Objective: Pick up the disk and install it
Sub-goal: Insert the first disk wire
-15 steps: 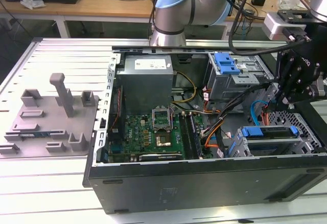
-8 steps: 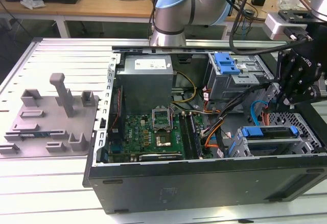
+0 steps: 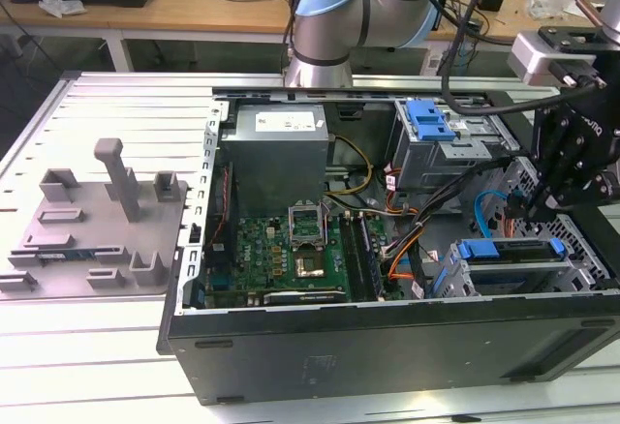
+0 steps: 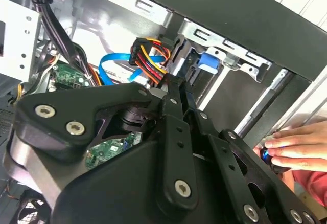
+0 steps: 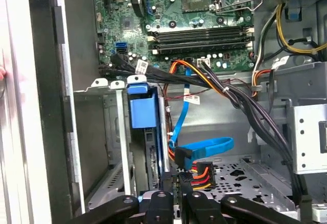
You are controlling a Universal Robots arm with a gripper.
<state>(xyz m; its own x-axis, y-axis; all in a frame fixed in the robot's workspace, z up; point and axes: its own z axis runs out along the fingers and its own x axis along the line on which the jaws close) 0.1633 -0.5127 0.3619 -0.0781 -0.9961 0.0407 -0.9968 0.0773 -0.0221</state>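
Gripper [image 3: 538, 206] low inside computer case [image 3: 387, 351], jaws narrow, seems pinching wire plug [image 5: 196, 175]. Disk [image 5: 143, 114] already sits in cage [image 5: 113, 129], just beside. Wiring step, I think. Plug must go in straight, gently.

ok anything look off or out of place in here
A person's hand shows out past the computer case, well away from the tool. A blue cable loops loose inside.
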